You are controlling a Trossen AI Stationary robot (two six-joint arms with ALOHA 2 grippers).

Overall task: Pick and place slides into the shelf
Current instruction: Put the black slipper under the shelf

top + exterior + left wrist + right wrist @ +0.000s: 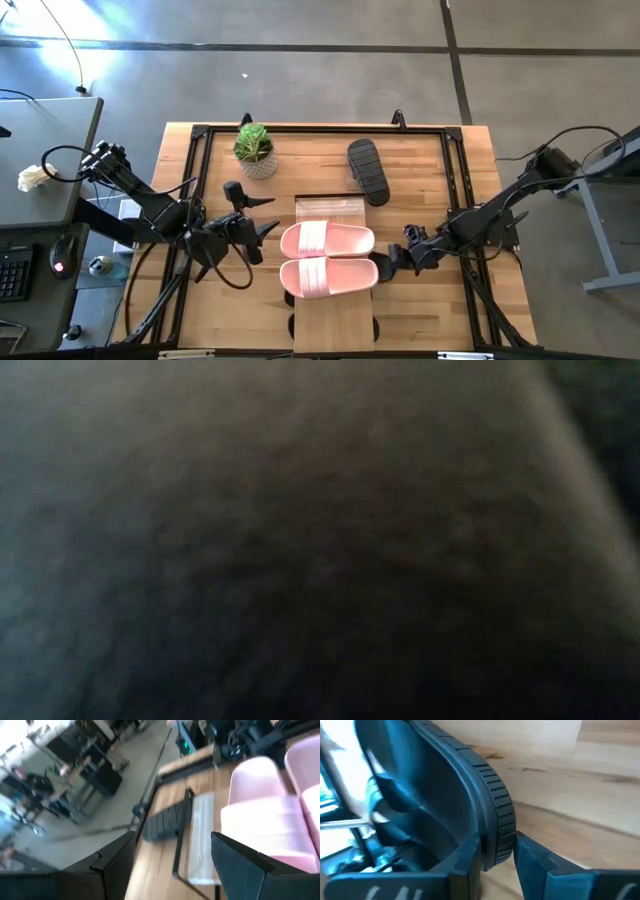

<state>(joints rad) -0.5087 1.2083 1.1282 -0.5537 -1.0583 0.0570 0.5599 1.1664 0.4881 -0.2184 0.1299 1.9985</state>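
Observation:
Two pale pink slides (327,240) (328,277) lie side by side, soles down, on the shelf's light plank top (335,320). One black slide (368,170) lies flat on the table beyond the shelf. My right gripper (392,262) is at the shelf's right side, shut on a second black slide (445,795) that stands on edge. My left gripper (262,232) hovers open left of the shelf, touching nothing. In its wrist view the gripper (170,865) faces the pink slides (265,805) and the far black slide (165,822). A dark blur fills the low view. My right gripper pinches the black slide's ribbed sole edge (497,840) between its two fingers, one finger (465,857) on the slide's hollow inner side and one (535,860) outside. The fingers slant down from the table's right. The slide is turned on edge; what it rests on is hidden.
A potted plant (254,150) stands at the table's far left. A black metal frame (200,135) runs around the tabletop. Bare wood (440,320) lies to the right of the shelf and near the front edge.

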